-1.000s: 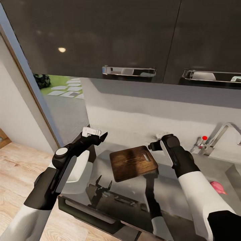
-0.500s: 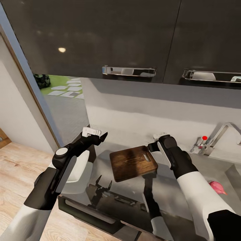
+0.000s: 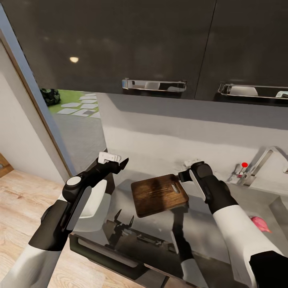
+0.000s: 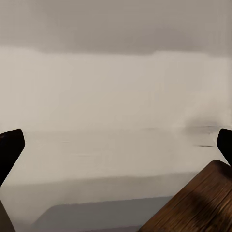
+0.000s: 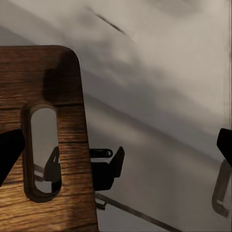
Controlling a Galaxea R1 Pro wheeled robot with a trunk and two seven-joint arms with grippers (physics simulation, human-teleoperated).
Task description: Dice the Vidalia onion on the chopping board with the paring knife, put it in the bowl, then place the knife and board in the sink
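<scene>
The dark brown chopping board [image 3: 159, 195] lies on the grey countertop [image 3: 208, 228], slot handle toward the sink. My right gripper [image 3: 182, 173] hovers open at that handle end; the right wrist view has the board [image 5: 46, 87] and its slot under the gripper [image 5: 116, 147]. The left gripper [image 3: 119, 161] is open in the air left of the board, whose corner [image 4: 203, 203] shows past its spread fingertips [image 4: 9, 150]. The pinkish Vidalia onion [image 3: 260, 224] lies in the sink [image 3: 279, 208] at far right. A white bowl [image 3: 96, 206] sits partly behind my left arm. The paring knife is out of view.
A chrome tap [image 3: 262, 160] with a red dot [image 3: 244, 164] stands behind the sink. Dark upper cabinets [image 3: 156, 44] with chrome handles hang overhead. The counter ends at the left, where a glass door and wooden floor [image 3: 24, 200] begin.
The right gripper edged a little left toward the board's handle end, then eased back slightly. The left arm has stayed still.
</scene>
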